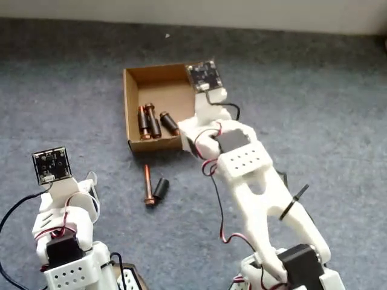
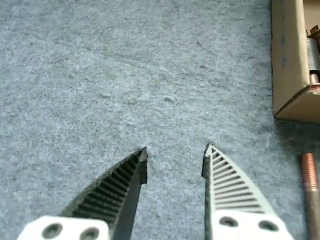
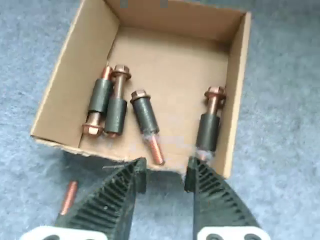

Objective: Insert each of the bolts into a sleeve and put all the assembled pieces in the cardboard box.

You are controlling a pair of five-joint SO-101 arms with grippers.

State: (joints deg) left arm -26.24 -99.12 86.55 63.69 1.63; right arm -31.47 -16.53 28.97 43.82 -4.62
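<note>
The light is soft and even, like daytime in a room. Nothing is too bright to see.

In the high view, a pale strip [image 1: 242, 12] along the far edge is the brightest part. The grey carpet [image 1: 314, 90] looks darkest just below that strip. The right arm [image 1: 260, 187] drops a soft shadow on the carpet close under it.

Inside the cardboard box [image 3: 235, 90] the floor is well lit (one wall looks darker than the floor). The bolts in sleeves [image 3: 116, 107] lay thin shadows on it, and their copper heads shine a little.

In the right wrist view, a dark shadow sits under the box's near edge. In the left wrist view, there is one by its corner.
</note>
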